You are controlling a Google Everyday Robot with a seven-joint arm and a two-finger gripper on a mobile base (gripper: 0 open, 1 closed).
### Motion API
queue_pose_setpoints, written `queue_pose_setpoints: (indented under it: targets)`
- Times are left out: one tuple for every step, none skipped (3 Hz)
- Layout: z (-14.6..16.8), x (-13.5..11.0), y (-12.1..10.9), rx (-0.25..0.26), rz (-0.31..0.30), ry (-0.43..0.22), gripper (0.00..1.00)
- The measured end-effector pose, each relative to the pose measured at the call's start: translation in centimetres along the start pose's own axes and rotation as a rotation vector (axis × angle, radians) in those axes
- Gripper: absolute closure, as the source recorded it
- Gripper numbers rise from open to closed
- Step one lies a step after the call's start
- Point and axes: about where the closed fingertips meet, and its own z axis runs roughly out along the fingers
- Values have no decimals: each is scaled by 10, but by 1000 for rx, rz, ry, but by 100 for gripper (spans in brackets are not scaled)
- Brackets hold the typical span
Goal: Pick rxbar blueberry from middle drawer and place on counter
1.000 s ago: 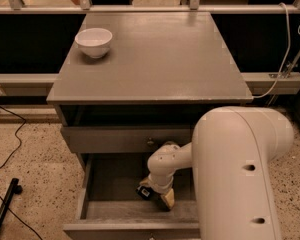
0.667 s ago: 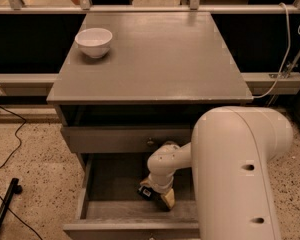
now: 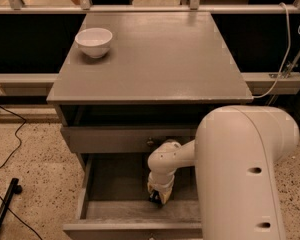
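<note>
- 1 gripper (image 3: 159, 196) down inside the middle drawer (image 3: 110, 179), close to its floor, right of centre; spread of the jaws impossible to tell.
- 1 rxbar blueberry (image 3: 153, 200): only a dark sliver visible at the gripper's tip, in that drawer.
- 2 drawers: middle drawer pulled open, upper drawer (image 3: 110, 139) further in.
- 1 white bowl (image 3: 94, 41) on the tabletop (image 3: 160, 59), back left.

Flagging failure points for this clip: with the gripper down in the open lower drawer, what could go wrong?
1. The gripper sits low in the lower drawer over the mostly hidden snack bar, so it might slip on lifting.
2. The upper drawer front is just above the arm; a straight rise could catch it.
3. The bowl stands on the counter's far corner; placing there could knock it.
</note>
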Motion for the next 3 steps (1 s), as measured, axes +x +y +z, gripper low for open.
queue_pose_setpoints:
  targets:
    - [-1,0,0,6,-1,-1,88]
    - [-18,0,2,141,-31,-23,100]
    - [-57,-15,-20,345,-24,-97,100]
